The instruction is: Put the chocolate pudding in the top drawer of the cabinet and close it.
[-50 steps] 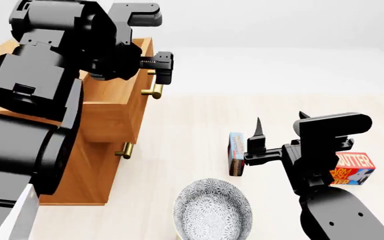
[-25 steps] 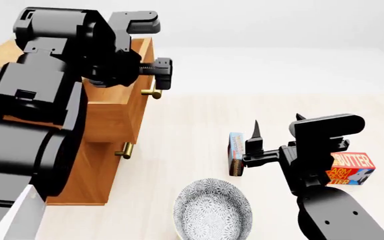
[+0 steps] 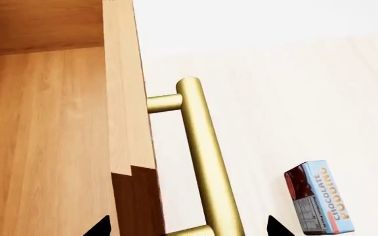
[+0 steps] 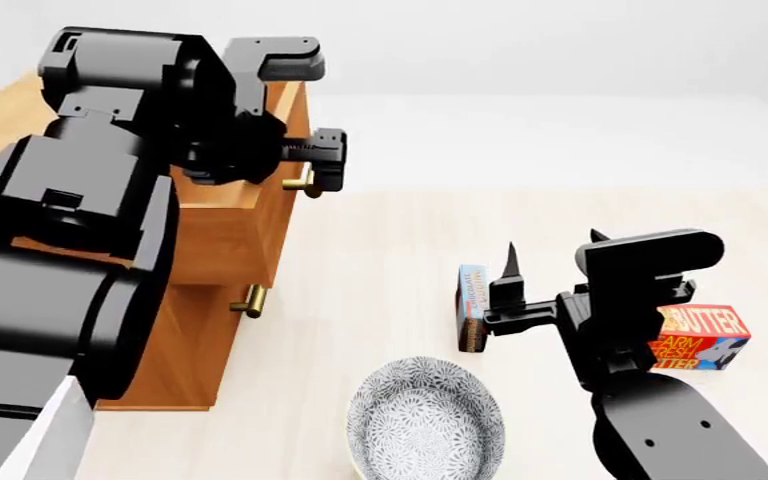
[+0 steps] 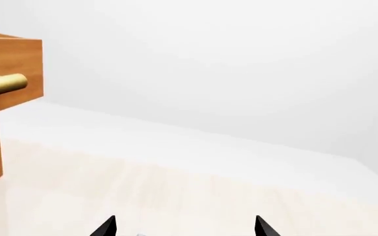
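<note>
Both claws open: L (image 3: 183, 227) raised, R (image 4: 551, 250) low

Honey-brown cabinet (image 4: 224, 250), brass handle (image 3: 205, 157), blue-and-brown chocolate pudding (image 3: 319, 197), grey-patterned bowl (image 4: 424, 420).

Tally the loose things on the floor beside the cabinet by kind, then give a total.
Chocolate pudding box: 1
Butter box: 1
Patterned bowl: 1
Total: 3
</note>
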Tool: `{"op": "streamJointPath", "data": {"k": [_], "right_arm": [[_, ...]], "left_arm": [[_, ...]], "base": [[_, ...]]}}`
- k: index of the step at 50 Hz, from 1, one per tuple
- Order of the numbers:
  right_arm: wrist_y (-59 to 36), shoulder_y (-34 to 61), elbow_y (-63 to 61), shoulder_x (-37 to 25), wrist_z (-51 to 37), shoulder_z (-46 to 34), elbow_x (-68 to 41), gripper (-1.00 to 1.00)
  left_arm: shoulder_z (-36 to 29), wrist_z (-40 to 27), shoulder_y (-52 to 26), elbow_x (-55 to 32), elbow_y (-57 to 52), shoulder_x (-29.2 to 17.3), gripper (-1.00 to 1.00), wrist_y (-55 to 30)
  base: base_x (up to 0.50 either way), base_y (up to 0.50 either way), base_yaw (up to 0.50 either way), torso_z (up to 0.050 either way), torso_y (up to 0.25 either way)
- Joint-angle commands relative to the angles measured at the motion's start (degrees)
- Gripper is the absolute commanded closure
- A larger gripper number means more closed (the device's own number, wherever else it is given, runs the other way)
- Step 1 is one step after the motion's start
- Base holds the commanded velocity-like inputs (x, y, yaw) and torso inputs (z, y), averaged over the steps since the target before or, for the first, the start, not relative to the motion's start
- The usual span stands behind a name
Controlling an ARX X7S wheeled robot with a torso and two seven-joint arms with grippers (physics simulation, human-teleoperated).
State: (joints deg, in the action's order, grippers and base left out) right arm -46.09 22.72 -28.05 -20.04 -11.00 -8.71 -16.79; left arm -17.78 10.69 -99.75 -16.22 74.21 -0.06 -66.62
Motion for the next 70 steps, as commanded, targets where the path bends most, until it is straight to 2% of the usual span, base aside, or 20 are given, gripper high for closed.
{"op": "streamJointPath", "data": {"k": [1, 6, 10, 19, 35, 48, 56, 70], "right_arm": [[0.6, 0.3, 1.1, 0.1, -0.1, -0.3, 0.0, -1.00], [1.0, 0.3, 1.5, 0.1, -0.1, -0.4, 0.1, -1.00], [1.5, -0.1, 1.6, 0.0, 0.0, -0.2, -0.1, -1.00], [2.0, -0.5, 1.8, -0.3, -0.1, 0.7, -0.5, -1.00], [3.3, -2.4, 1.7, -0.8, 0.5, 1.8, -1.6, -1.00], [4.6, -3.6, 1.6, -1.1, 1.2, 2.1, -2.4, -1.00], [5.0, -3.9, 1.7, -1.3, 1.5, 2.2, -2.7, -1.00], [6.4, -5.6, 0.1, -2.2, -1.4, 5.6, -1.6, -1.00]], "left_arm": [[-12.9, 0.8, 0.6, -14.6, 0.8, 0.0, -1.00, 0.3], [-25.2, 1.7, -0.8, -29.9, 0.7, 0.0, -1.00, 1.9], [-31.8, 1.6, -1.4, -37.4, 0.7, 0.0, -1.00, 3.0], [-41.6, 2.0, -2.1, -49.0, 0.7, 0.0, -1.00, 5.6], [-54.5, 2.7, -3.2, -68.3, 0.7, 0.0, -1.00, 9.5], [-71.9, 2.0, -3.8, -87.2, -0.8, 0.1, -1.00, 13.5], [-76.4, 1.6, -4.1, -92.9, -1.6, 0.1, -1.00, 14.7], [-77.4, 1.0, -4.1, -95.3, -3.7, 0.1, -1.00, 16.0]], "base": [[0.00, 0.00, 0.00, 0.000, 0.000], [0.00, 0.00, 0.00, 0.000, 0.000], [0.00, 0.00, 0.00, 0.000, 0.000], [0.00, 0.00, 0.00, 0.000, 0.000], [0.00, 0.00, 0.00, 0.000, 0.000], [0.00, 0.00, 0.00, 0.000, 0.000], [0.00, 0.00, 0.00, 0.000, 0.000], [0.00, 0.00, 0.00, 0.000, 0.001]]}}
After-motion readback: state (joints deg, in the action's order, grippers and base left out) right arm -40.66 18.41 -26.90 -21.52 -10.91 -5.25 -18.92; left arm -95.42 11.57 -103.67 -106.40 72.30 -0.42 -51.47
